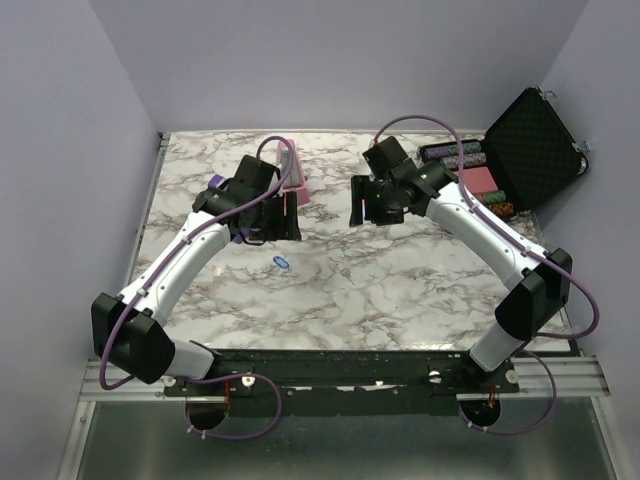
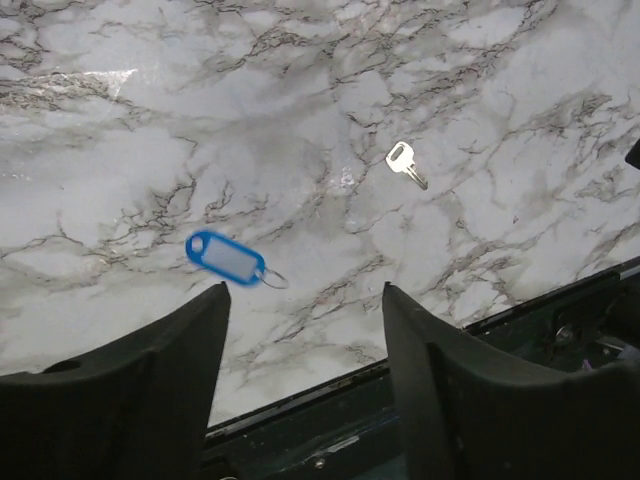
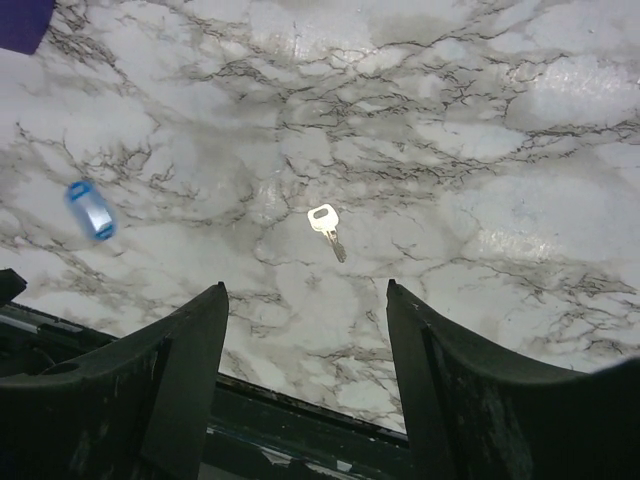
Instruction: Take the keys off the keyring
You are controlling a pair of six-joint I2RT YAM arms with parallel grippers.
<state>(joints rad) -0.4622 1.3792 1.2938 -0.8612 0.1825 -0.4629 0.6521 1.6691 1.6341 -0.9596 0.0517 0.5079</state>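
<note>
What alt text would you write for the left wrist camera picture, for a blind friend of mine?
A silver key lies on a marble table, apart from a blue key tag with a metal ring at its end. The left gripper, dark at the picture's bottom edge, hovers above them, open and empty.

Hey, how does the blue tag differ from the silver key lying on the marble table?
The blue tag is a rounded plastic-looking oblong with a pale window; the key is bare silver metal with a squarish head and a narrow blade. The tag has a thin wire ring at one end; the key has no ring on it. The key lies flat on the table, apart from the tag, and neither is held.
</note>
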